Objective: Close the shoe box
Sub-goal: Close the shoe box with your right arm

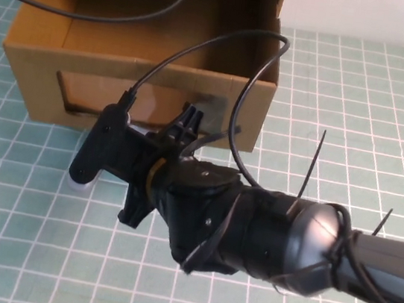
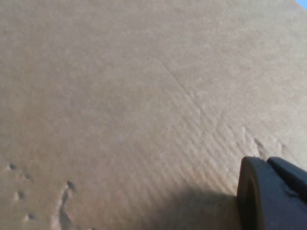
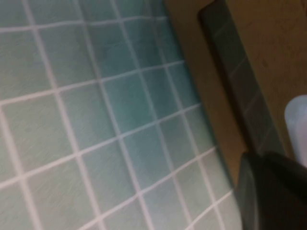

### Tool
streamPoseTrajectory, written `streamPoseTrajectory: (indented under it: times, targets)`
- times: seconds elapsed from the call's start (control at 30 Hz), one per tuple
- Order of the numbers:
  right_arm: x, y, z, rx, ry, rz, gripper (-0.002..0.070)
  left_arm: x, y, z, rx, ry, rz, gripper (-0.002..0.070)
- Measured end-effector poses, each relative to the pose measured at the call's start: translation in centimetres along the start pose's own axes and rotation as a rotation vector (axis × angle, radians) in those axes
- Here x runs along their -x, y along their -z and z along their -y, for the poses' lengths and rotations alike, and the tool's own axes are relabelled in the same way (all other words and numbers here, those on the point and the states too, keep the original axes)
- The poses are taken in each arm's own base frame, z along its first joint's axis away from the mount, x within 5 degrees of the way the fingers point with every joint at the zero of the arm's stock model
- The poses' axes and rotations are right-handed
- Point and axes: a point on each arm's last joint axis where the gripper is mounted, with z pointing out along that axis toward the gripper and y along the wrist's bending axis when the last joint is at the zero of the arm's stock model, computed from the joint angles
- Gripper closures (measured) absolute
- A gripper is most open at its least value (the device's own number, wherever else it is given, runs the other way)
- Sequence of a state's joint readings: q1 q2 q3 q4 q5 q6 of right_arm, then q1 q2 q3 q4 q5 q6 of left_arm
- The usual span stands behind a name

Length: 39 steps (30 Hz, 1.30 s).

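Shoe box (image 1: 39, 76), hinged lid open, open top.
Brown cardboard box on green grid mat, front facing the robot; rectangular window (image 1: 119, 98) in its front, interior empty.

Even, soft light overall; the high view is sharp, with the shoe box (image 1: 147, 61) interior shadowed. Both wrist views are blurred, dim near each end effector.

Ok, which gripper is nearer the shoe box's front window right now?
Right. The right gripper sits just in front of the window, near its left end. The left gripper is out of the high view, close against plain cardboard, no window in sight.
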<state>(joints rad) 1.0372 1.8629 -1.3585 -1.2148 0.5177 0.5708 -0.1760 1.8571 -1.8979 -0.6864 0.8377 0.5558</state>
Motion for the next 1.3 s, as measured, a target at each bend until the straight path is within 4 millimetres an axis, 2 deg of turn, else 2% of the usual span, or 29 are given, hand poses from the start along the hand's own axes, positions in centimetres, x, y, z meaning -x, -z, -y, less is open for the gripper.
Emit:
streamPoseTrajectory:
  times: [0.3,0.5,0.83,0.97,1.3]
  targets:
    - [0.3,-1.4,0.2,-0.138,0.054,0.076,0.069,0.0,0.0,0.0,-0.001,0.001,0.001,0.068]
    - [0.1,-2.3,2.0,-0.139,0.014,0.109,0.0691,0.1,-0.1,0.1,-0.016,0.019,0.01,0.068]
    - [-1.2,-6.4,5.3,-0.127,-0.032,0.128,0.0691,0.0,-0.1,0.2,-0.026,0.024,0.006,0.068]
    - [-1.6,-8.1,5.8,-0.137,-0.045,0.121,0.0691,0.0,-0.1,0.2,-0.029,0.025,0.003,0.068]
    - [-1.7,-10.1,7.4,-0.142,-0.116,0.153,0.0691,0.0,-0.1,0.2,-0.031,0.026,0.004,0.068]
